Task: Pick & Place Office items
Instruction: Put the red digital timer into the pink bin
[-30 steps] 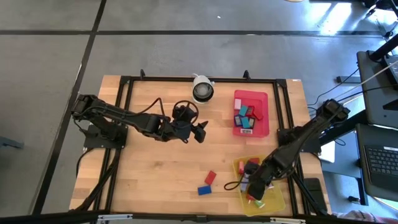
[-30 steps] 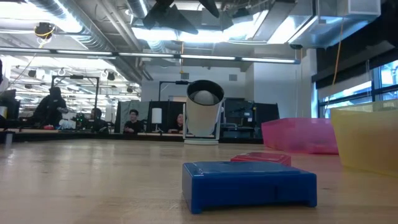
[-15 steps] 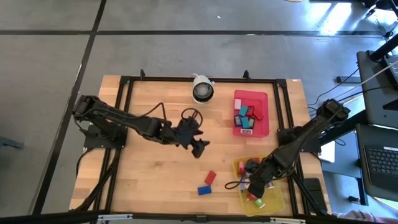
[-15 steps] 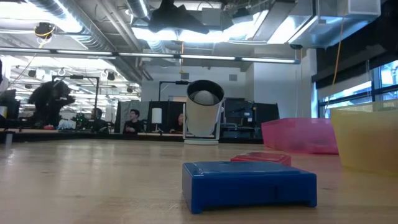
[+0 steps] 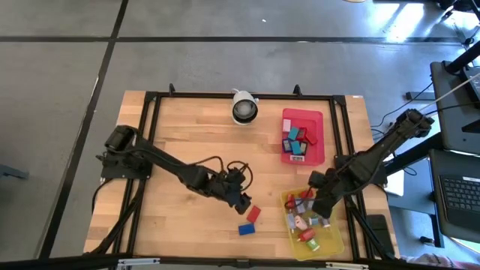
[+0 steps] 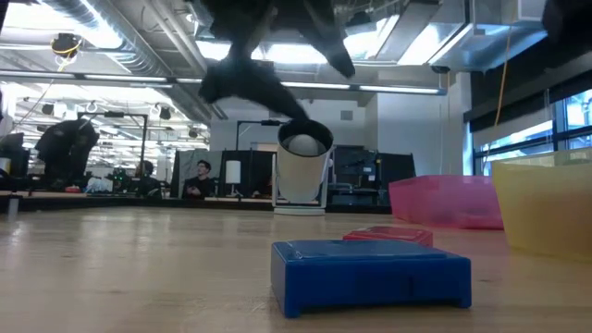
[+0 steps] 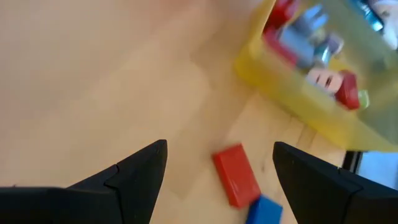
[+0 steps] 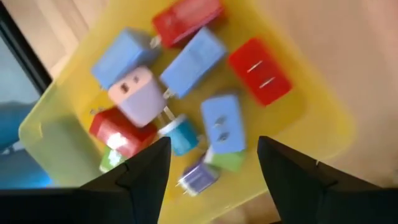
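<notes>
With its jaws spread, the left gripper (image 7: pixel 217 163) should centre over the small flat red block (image 7: pixel 236 173) before closing.

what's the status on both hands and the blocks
Left hand open, over small flat red block on wooden table. Right hand open, empty, above yellow plastic tray. Nothing blocking.

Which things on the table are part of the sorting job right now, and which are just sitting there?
Job:
red block and blue block loose on the table
plug adapters in the yellow tray
blocks in the red tray
left gripper, open above the red block
right gripper, open over the yellow tray

Lying about:
white open-mouthed cylinder on a stand
</notes>
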### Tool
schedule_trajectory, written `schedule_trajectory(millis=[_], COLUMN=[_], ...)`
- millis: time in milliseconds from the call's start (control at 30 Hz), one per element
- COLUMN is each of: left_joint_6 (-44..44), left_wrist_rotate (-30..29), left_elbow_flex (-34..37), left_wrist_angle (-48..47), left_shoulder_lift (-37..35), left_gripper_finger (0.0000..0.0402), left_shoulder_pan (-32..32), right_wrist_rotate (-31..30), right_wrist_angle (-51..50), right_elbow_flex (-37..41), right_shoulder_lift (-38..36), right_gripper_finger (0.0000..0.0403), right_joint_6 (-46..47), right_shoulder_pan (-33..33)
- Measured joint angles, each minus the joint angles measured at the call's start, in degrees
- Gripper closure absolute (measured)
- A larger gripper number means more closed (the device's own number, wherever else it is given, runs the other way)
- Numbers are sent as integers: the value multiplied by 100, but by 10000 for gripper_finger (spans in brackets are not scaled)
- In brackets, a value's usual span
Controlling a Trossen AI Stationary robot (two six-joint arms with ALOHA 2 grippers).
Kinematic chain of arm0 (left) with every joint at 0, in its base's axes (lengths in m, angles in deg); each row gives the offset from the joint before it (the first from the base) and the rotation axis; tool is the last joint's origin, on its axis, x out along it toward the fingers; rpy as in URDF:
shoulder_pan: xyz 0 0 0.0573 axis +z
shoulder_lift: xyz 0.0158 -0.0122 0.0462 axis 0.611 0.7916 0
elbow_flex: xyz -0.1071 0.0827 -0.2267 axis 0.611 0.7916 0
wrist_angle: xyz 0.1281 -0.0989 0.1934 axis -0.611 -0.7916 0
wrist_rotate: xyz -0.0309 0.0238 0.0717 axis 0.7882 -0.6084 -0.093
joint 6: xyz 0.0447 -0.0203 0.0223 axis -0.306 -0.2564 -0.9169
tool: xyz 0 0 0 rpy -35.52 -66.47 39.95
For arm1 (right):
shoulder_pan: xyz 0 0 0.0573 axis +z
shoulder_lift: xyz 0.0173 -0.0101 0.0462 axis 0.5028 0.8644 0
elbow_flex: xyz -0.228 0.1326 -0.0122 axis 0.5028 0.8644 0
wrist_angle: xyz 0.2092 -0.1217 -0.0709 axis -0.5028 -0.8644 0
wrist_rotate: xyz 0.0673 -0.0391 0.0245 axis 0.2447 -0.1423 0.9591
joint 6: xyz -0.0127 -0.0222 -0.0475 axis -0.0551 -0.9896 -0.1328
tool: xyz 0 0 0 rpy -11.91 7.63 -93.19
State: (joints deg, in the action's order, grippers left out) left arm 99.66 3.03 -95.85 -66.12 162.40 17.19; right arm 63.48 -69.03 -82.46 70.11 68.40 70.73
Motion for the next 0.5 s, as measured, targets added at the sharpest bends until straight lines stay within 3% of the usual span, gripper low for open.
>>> schedule_trajectory(millis=[267, 500], left_joint_6=[1105, 1212], left_wrist_rotate=[948, 609], left_elbow_flex=[0, -9], left_wrist_angle=[294, 760], left_shoulder_lift=[805, 1018], left_gripper_finger=[112, 112], left_shoulder_pan=[-198, -294], right_wrist_rotate=[-818, -875], right_wrist_angle=[-291, -298], right_elbow_flex=[0, 0], right_shoulder_lift=[-528, -561], right_gripper_finger=[162, 163], right_joint_6=[-685, -1565], right_shoulder_pan=[-278, -509])
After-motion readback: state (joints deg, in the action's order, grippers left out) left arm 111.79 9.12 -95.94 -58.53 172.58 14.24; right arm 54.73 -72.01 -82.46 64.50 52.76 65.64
